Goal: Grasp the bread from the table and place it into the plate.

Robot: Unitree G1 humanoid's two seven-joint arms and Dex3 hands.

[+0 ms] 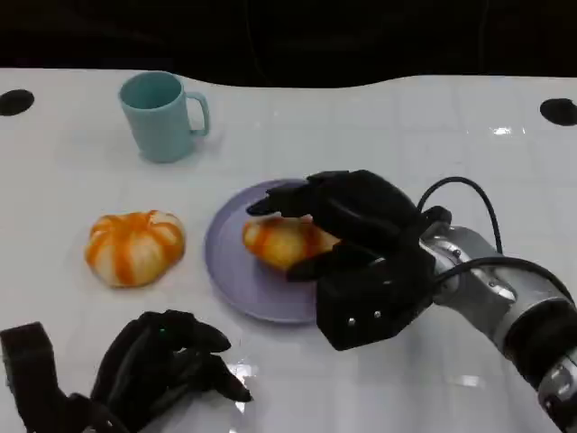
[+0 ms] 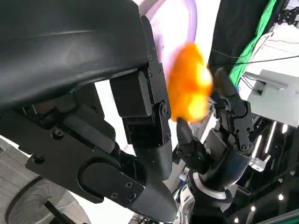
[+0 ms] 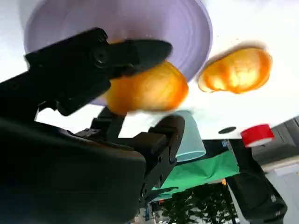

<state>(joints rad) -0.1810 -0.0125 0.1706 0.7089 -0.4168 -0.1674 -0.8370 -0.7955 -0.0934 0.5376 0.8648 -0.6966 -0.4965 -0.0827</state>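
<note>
1. Right hand [image 1: 347,236]: fingers opening around the bread [image 1: 281,240], releasing it over the plate [image 1: 236,275]. In the right wrist view the bread [image 3: 148,89] sits between a finger above and fingers below, with the plate [image 3: 140,28] behind it. Whether the bread already rests on the plate or hangs just above it cannot be told.

2. Bread being released: a round bun, pale with orange stripes. Judged from the head view, one side faces 9 o'clock and the other is tucked under the palm. It lies over the plate's centre, slightly toward 3 o'clock.

3. Risks, as a judgement: if the bun is still raised as the fingers part, it may roll toward the rim at 6 o'clock; a fingertip dragging on release may nudge it or shift the plate.

4. Left hand [image 1: 162,365]: at 7 o'clock of the plate, near the table edge, fingers curled inward and holding nothing.

5. Second bread [image 1: 134,246]: round and striped, on the table [image 1: 433,144] at 9 o'clock of the plate, apart from it.

6. Cup [image 1: 161,115]: pale blue, upright, at 11 o'clock.
</note>
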